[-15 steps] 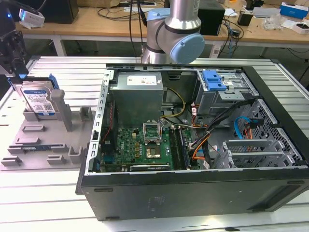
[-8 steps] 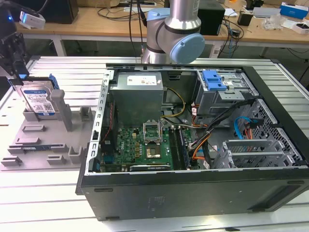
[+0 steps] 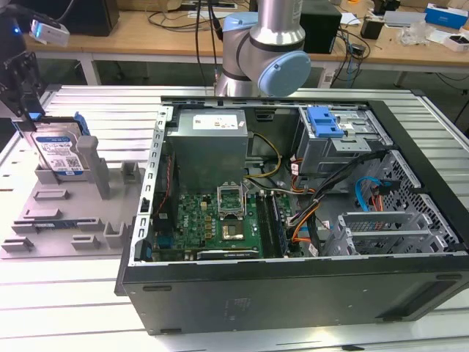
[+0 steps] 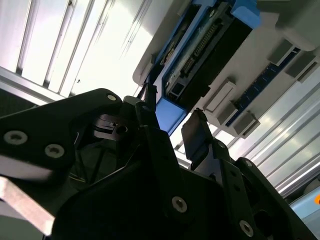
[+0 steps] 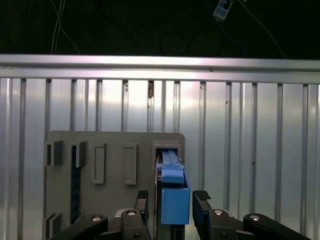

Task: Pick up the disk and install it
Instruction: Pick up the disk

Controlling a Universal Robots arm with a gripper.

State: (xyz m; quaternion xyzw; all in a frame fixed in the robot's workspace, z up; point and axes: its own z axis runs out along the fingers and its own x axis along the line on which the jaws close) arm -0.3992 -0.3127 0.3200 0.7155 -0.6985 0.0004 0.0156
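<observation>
Disk (image 3: 60, 152) stands on edge in the grey holder (image 3: 51, 213) on the counter (image 3: 73, 293), at the exterior view's left. Jaws hang wide, straddling its blue bracket (image 5: 175, 202), seemingly not touching. Closing off-centre could tilt it or jam it in the slot.

Wooden benches (image 3: 146, 33) (cluttered) behind slatted table (image 3: 73, 308).
</observation>
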